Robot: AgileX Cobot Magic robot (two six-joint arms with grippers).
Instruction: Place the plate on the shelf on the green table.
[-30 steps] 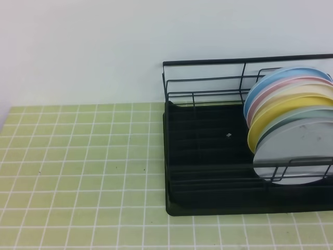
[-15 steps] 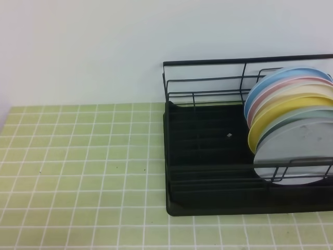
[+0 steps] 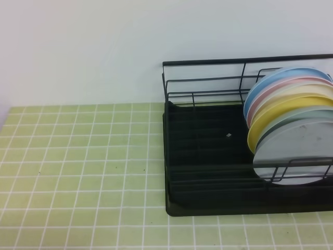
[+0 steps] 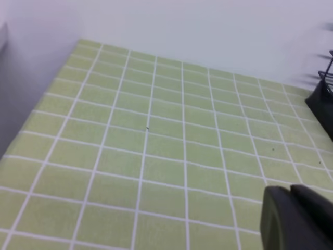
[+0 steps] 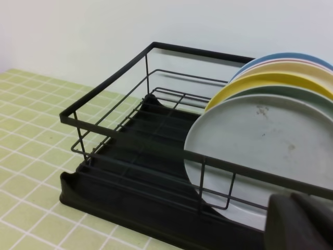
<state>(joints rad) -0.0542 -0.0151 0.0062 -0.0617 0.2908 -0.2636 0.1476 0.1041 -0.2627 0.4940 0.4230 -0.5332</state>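
On the light yellow-green tiled table point(image 3: 78, 177) with white grout lines — one black wire dish rack point(image 3: 208, 83) with thin rails over a black ribbed tray, set at the right side, against the white wall point(image 3: 78, 52).

Rack contents, right end: a row of round plates standing on edge, leaning, close together. Front to back — plain pale grey round plate point(image 3: 302, 151) with faint dark specks, frontmost, just behind the front rail; pale mint-green plate point(image 3: 307, 113); yellow plate point(image 3: 286, 107); cream plate point(image 3: 296, 91); pink plate point(image 3: 283, 86); blue plate point(image 3: 281, 75). Left part of the tray holds a small pale speck point(image 3: 228, 135).

Left gripper point(image 4: 296, 219): dark fingertips at the lower right of the left wrist view, pressed together, holding nothing, above bare tiles.

Right gripper point(image 5: 299, 221): dark fingertips at the lower right of the right wrist view, pressed together, holding nothing, just before the rack's front rail near the grey plate.
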